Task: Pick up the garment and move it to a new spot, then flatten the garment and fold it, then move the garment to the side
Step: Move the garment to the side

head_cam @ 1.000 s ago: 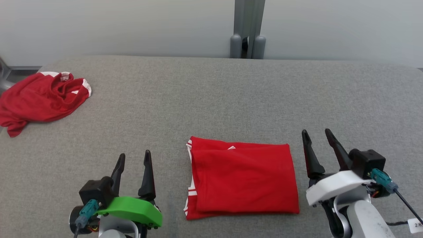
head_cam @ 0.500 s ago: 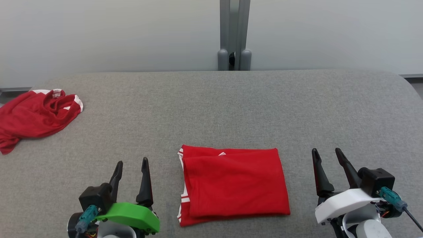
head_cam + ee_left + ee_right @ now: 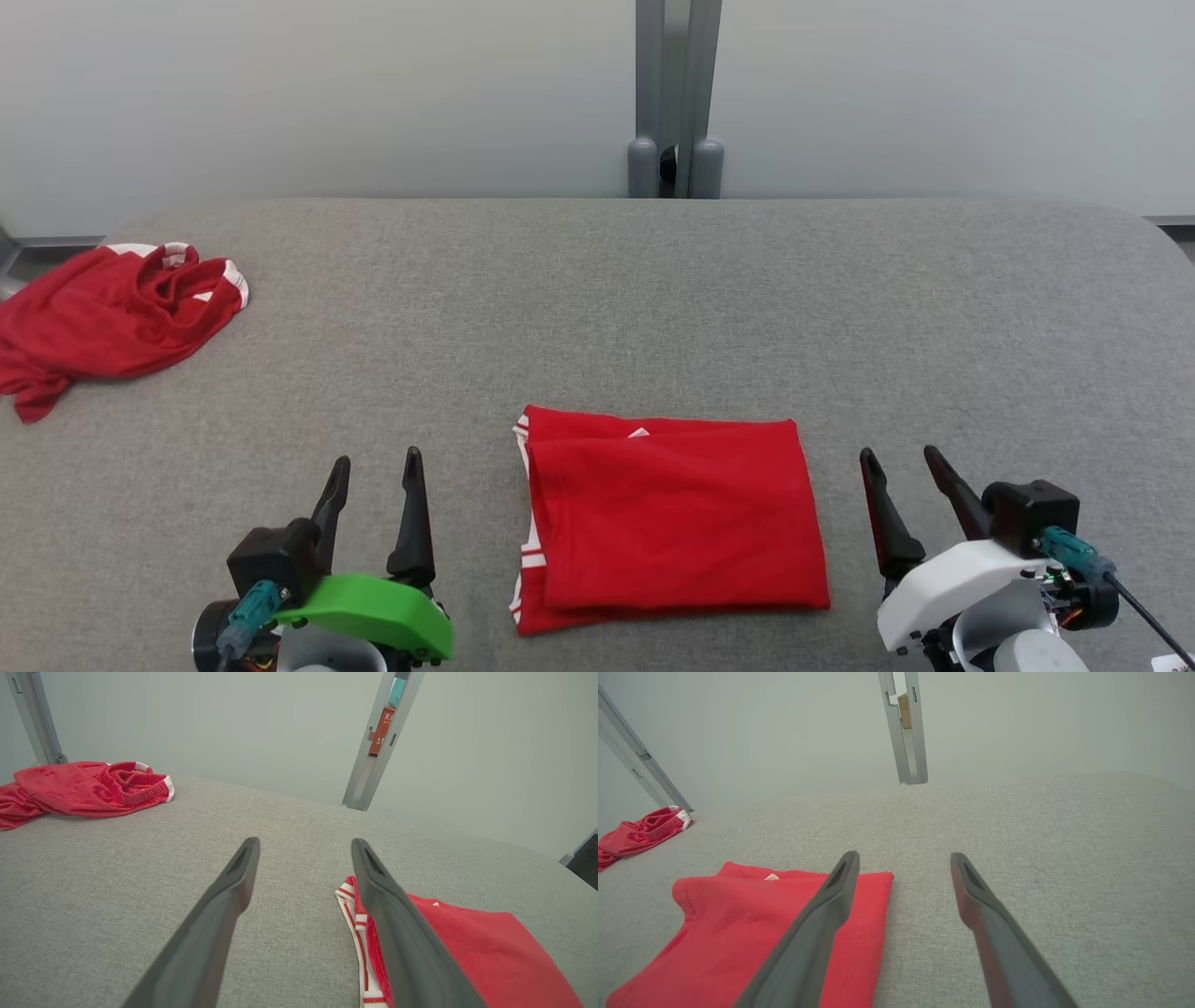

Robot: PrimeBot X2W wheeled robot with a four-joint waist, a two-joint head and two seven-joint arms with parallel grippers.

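Red garment [image 3: 672, 523], folded, lies flat on the grey bench [image 3: 597, 308] between the left gripper [image 3: 377, 457] and right gripper [image 3: 899, 453]; both jaws stand wide, holding nothing, apparently placed to slide it aside.

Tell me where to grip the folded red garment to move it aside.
Grip the folded red fabric garment at its smooth right edge, coming from the right with the right tool. Layers look joined there, while the striped left edge is loose.
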